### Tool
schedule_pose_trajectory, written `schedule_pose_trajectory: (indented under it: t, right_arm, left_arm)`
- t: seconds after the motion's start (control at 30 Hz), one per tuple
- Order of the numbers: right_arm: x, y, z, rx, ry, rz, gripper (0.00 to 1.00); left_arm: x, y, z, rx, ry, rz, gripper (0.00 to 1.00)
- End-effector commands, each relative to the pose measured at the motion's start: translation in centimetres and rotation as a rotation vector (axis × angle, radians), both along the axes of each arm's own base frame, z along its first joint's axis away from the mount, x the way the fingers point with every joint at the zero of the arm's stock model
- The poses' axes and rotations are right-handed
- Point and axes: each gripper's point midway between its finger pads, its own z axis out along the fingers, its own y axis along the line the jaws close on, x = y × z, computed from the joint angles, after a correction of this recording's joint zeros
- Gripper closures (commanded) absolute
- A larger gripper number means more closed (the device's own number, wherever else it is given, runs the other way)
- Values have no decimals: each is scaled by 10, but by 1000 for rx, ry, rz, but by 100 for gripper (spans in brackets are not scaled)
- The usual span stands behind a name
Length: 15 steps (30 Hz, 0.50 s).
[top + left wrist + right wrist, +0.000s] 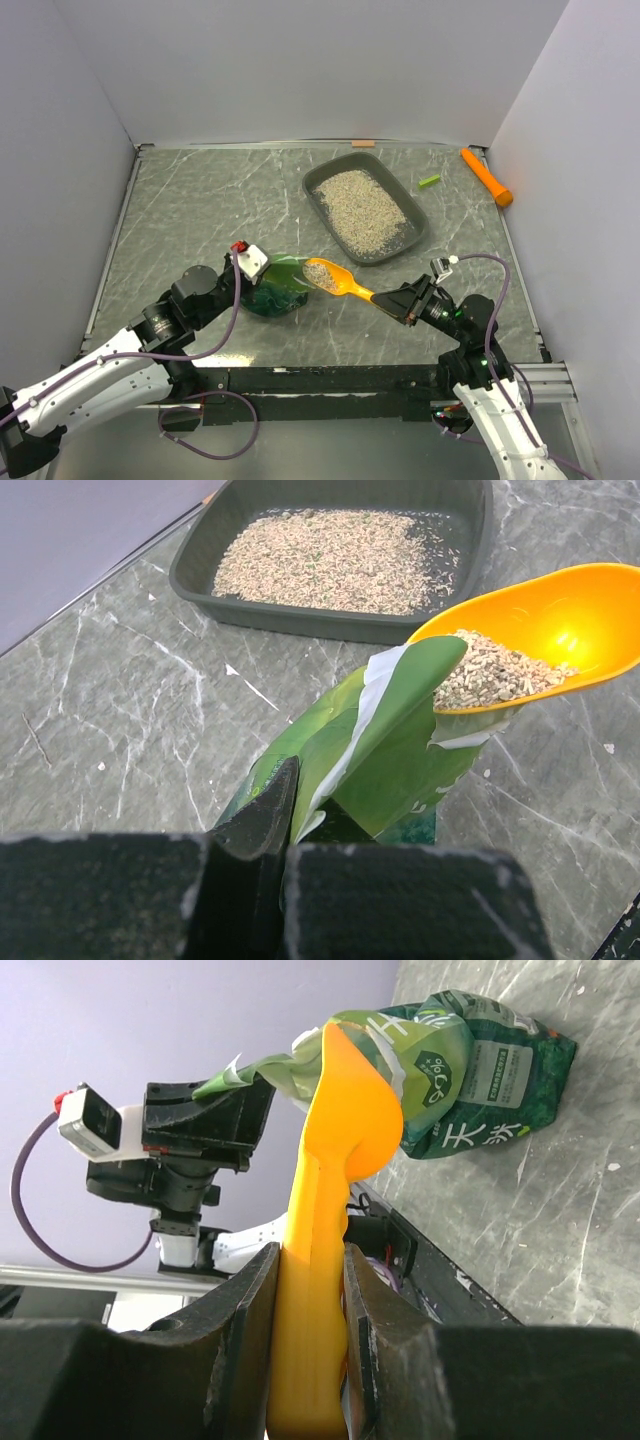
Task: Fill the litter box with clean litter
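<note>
The litter box (322, 176) sits slightly right of centre on the table, with a bed of clean litter (365, 208) in it. Your loaded scoop (336, 279) hovers at the green bag's (280, 292) mouth, its handle clenched in the right gripper (310, 1270). The left gripper (288, 820) pinches the bag's lip. Hold the bowl level, carry it past the tray's near rim, then tip slowly.

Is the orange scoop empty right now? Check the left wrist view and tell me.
No, the orange scoop holds a heap of clean litter, at the green bag's open top.
</note>
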Motion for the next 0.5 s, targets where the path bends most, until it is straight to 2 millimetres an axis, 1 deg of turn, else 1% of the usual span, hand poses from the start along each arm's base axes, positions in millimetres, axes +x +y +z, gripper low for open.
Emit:
schedule_pose_trajectory:
  t: [0.0, 0.17, 0.47]
  right_arm:
    - [2, -4, 27, 44, -30, -36, 100]
    - [4, -6, 39, 60, -41, -57, 100]
    - [10, -10, 67, 89, -101, -106, 100]
  left_arm:
    - [1, 2, 7, -23, -8, 16, 99]
    - [2, 3, 7, -22, -4, 26, 99]
    - [3, 5, 8, -26, 1, 41, 99]
